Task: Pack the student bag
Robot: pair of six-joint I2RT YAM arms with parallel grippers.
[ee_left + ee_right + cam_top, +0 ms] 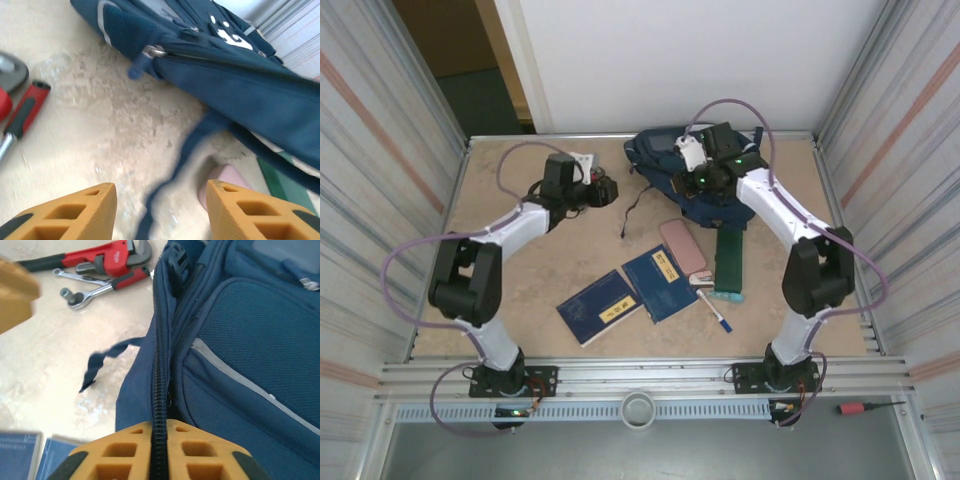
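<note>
Holding left fingers (65, 210) apart, short of the student bag (240, 85); seemingly pinching its zipper (160, 365) between right fingers (120, 457).

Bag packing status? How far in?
Nothing packed yet: books, pink case, green item and pen lie on the table outside the student bag. In hand: right gripper pinches its zipper seam; left gripper open, empty. Left: open it, load everything.

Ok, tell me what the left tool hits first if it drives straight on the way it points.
Likely the dark strap trailing on the table just ahead of the left tool, then the student bag behind it; blur makes depth uncertain.
</note>
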